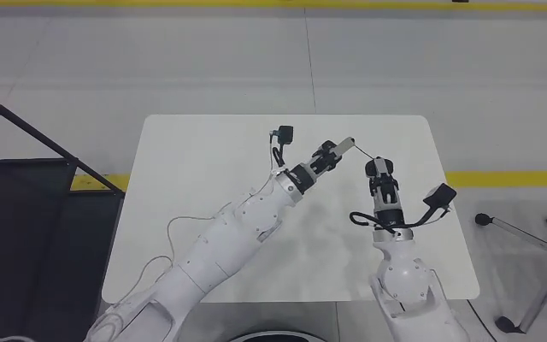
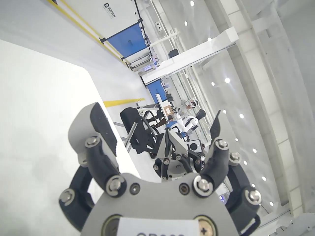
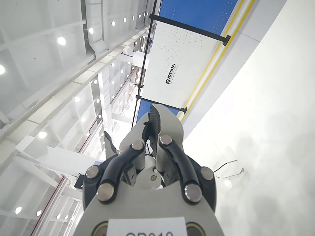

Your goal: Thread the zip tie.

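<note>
zip tie (image 1: 362, 151): thin dark line over the far right part of the table (image 1: 214, 171), bridging the gap between the two gripper tips. height off the surface: can't tell.
right gripper (image 3: 153, 114): fingers pressed together, with a small black piece poking out between them. in the top view one end of the tie meets this tip, so it reads as clamped on the tie. points away from the robot.
left gripper (image 2: 160, 126): fingers spread wide, nothing between them. aimed at the right gripper, with one finger just beside the tie's other end. touching or not: can't tell.
arms: left one stretched diagonally across the table, right one straight out, tips near each other.
thin dark strand (image 3: 225, 166): over the table beside the right gripper's body. can't tell if it's part of the tie.
</note>
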Tool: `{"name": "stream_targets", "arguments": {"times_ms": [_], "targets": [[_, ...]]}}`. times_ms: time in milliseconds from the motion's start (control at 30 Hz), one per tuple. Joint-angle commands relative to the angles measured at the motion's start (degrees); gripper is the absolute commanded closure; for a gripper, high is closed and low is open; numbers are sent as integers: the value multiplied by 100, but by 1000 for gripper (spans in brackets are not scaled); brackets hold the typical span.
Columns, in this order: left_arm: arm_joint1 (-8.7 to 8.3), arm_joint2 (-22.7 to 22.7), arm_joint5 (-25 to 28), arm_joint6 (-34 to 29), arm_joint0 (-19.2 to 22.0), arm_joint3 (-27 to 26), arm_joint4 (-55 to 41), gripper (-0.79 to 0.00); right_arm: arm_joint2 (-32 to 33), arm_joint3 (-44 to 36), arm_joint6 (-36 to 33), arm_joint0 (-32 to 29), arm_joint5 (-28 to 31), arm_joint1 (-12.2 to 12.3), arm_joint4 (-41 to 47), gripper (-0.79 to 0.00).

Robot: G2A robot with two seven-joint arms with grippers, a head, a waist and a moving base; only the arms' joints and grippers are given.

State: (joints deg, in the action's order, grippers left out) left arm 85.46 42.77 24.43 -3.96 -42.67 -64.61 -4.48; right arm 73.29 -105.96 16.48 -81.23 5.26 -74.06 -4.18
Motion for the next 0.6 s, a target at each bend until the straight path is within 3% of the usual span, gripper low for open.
{"name": "stream_targets", "arguments": {"times_ms": [0, 200, 367, 400, 500, 567], "targets": [[83, -102, -61, -37, 79, 175, -80, -785, -74, 31, 122, 20, 3, -24, -86, 0], [278, -248, 59, -132, 222, 526, -258, -708, -153, 115, 300, 51, -20, -83, -165, 0], [384, -271, 126, -214, 267, 701, -297, -570, -137, 194, 319, 80, -85, -119, -144, 0], [400, -267, 147, -216, 272, 727, -282, -489, -134, 205, 322, 86, -99, -127, -140, 0], [442, -247, 185, -232, 272, 779, -250, -391, -120, 233, 337, 97, -127, -147, -134, 0], [466, -226, 197, -252, 267, 807, -244, -379, -107, 253, 333, 104, -142, -160, -123, 0]]}}
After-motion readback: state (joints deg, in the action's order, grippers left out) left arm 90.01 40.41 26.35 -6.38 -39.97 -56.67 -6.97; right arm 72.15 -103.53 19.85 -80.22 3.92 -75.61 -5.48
